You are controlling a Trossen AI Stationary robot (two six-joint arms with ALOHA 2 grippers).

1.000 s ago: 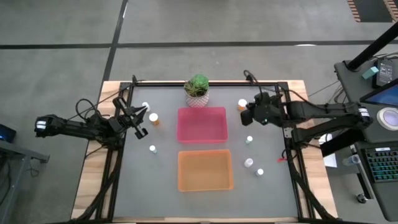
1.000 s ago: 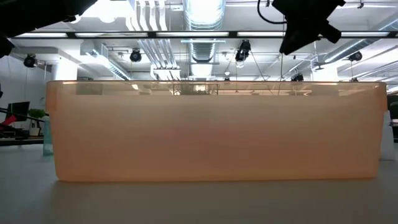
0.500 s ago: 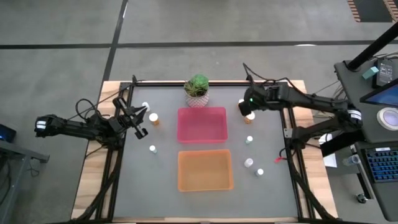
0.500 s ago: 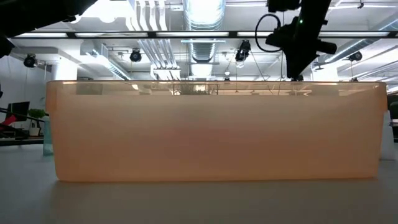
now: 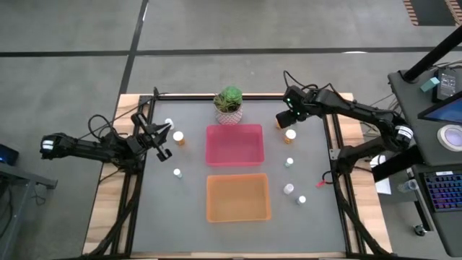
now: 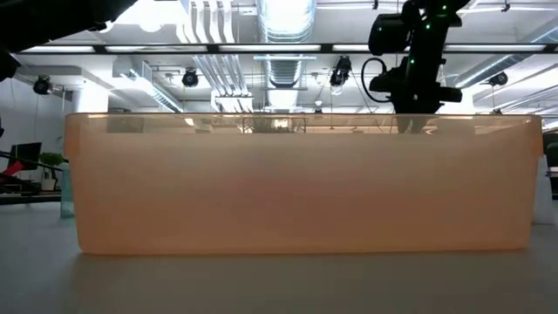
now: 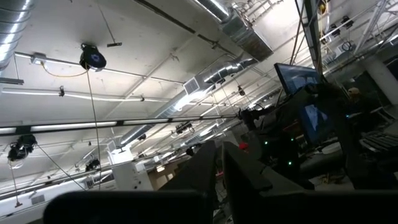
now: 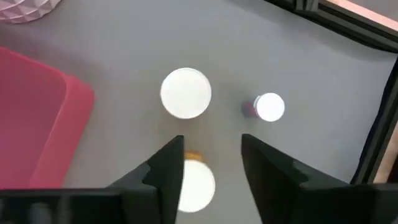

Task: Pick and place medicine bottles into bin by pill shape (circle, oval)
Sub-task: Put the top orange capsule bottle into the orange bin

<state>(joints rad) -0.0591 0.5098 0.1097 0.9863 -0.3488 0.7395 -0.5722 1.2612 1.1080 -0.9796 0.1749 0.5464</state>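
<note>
Right wrist view: the right gripper [image 8: 210, 155] is seen with fingers parted and empty above white-capped medicine bottles [image 8: 186, 93] just beside the pink tray [image 5: 234, 144]. The left gripper [image 5: 163, 141] is held closed on that tray's opposite side.

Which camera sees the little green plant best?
The high view: it shows the whole green plant in its pot beside the pink bin. The right wrist view catches only a corner of the pot; the low and left wrist views miss it.
</note>
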